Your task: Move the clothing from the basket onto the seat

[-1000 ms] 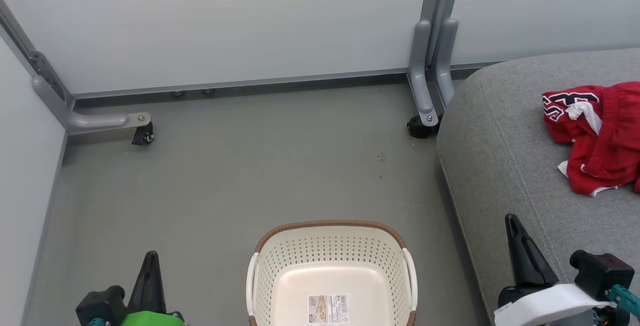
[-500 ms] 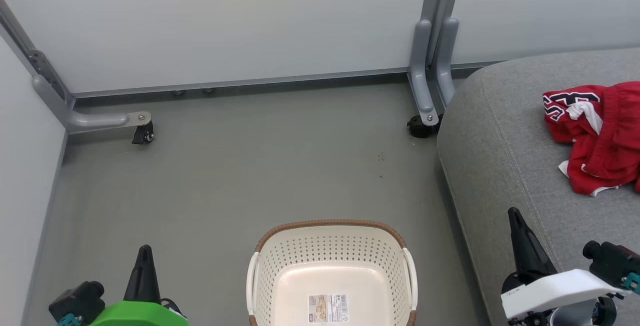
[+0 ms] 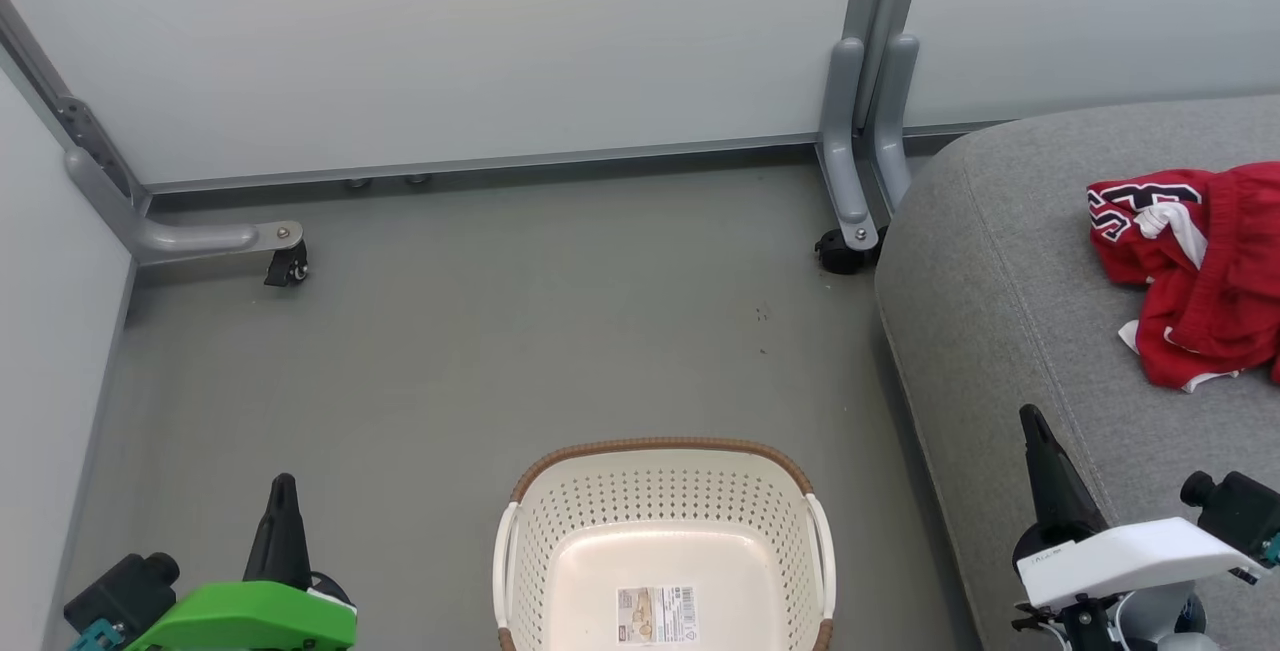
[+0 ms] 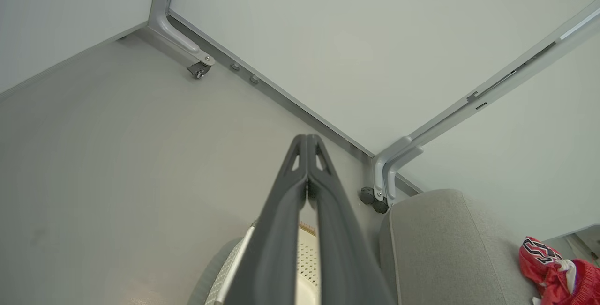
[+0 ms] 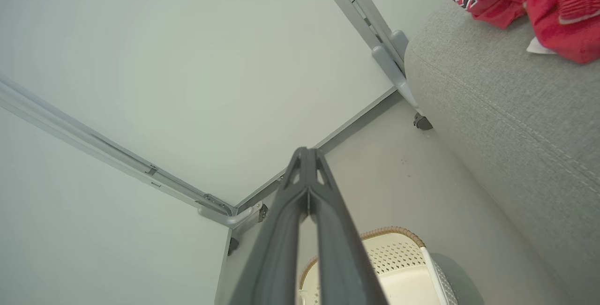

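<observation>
Head view, going left to right: left gripper (image 3: 282,487) sits at lower left, jaws pressed together. Basket (image 3: 660,447) is on the floor (image 3: 500,331) in the middle, sticker (image 3: 656,616) showing on its bottom. Then the seat (image 3: 1000,281), with the clothing (image 3: 1210,271) heaped on it at far right. Right gripper (image 3: 1033,421) sits at lower right, jaws together too.

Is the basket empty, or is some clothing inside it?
Empty where visible: the basket shows a bare floor and label; the red clothing lies on the grey seat.
</observation>
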Tool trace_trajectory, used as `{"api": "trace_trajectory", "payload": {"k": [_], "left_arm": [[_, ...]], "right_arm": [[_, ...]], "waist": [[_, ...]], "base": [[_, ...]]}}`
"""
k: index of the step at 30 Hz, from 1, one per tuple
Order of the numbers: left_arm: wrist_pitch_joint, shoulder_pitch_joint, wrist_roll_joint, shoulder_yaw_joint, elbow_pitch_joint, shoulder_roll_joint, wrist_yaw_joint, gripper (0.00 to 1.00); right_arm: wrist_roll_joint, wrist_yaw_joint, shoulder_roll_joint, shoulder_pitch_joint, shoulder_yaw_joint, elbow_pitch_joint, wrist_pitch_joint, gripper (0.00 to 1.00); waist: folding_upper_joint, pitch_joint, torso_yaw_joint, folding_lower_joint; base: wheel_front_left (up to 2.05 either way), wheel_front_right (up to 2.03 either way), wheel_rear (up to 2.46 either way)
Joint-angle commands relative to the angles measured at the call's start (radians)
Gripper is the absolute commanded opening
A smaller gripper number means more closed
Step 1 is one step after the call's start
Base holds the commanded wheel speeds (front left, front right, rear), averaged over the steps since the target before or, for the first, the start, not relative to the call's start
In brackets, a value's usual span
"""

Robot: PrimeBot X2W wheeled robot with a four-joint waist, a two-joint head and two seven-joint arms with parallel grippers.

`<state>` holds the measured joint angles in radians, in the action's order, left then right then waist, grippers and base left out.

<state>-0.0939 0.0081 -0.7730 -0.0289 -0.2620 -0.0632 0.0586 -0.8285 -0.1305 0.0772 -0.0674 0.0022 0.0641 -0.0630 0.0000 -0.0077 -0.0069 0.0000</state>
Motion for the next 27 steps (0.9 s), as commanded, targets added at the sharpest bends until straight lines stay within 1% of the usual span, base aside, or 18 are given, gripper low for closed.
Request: {"api": "trace_trajectory", "payload": {"k": [1, 15, 27], "left_arm": [[0.007, -0.03, -0.038, -0.007, 0.014, -0.002, 0.009, 0.0], [0.052, -0.052, -0.216, -0.025, 0.015, 0.001, 0.023, 0.0], [0.086, -0.068, -0.349, -0.039, 0.016, 0.004, 0.034, 0.0]], "right_arm": [[-0.037, 0.0, 0.008, 0.028, -0.005, -0.004, 0.005, 0.0], [-0.215, 0.0, 0.011, 0.062, -0.015, 0.036, 0.031, 0.0], [-0.346, 0.0, 0.012, 0.086, -0.025, 0.067, 0.053, 0.0]], "waist": [[0.0, 0.0, 0.0, 0.0], [0.0, 0.002, 0.001, 0.0], [0.0, 0.003, 0.002, 0.0]], "base": [[0.0, 0.0, 0.0], [0.0, 0.0, 0.0], [0.0, 0.0, 0.0]]}}
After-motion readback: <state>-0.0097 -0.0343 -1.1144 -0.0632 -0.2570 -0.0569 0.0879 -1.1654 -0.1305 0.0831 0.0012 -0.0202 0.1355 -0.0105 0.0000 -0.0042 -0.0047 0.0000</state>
